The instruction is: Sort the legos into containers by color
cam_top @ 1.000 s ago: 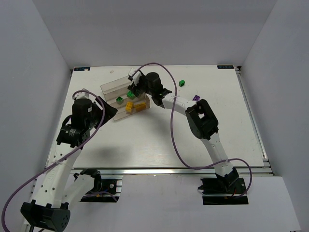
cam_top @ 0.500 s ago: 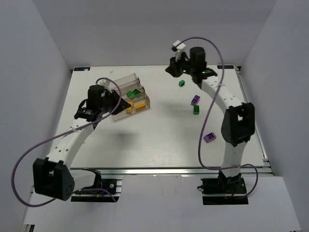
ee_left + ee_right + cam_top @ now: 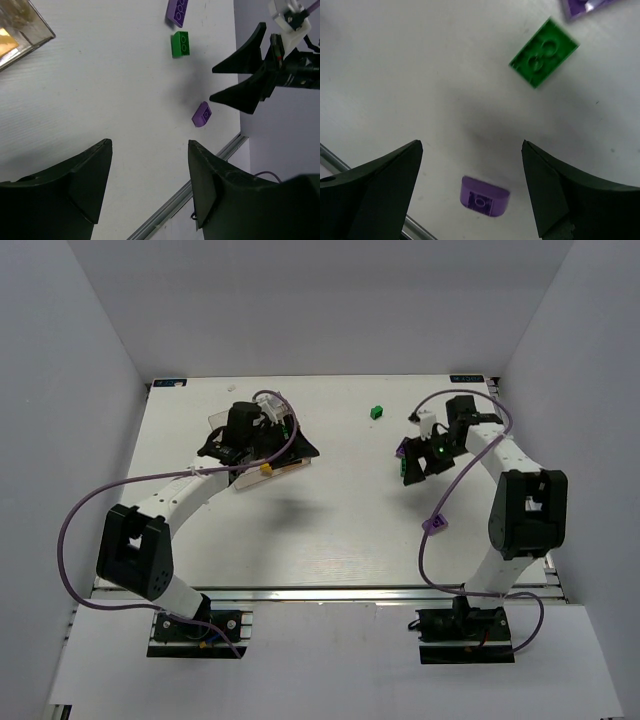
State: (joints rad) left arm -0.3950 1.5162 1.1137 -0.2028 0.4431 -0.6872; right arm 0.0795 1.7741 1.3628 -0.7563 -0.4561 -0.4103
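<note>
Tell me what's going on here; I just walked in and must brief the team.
Small studded plastic toy bricks are being sorted by colour into a clear plastic stepped tray. Both robot grippers are open and empty: the left gripper hovers by the tray, the right gripper hangs above a loose green brick and a purple brick.

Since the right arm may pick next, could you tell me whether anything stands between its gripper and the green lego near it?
Nothing visible does. The right gripper is open, and the green lego lies ahead of it with only bare table between. A purple lego lies apart, off that line.
</note>
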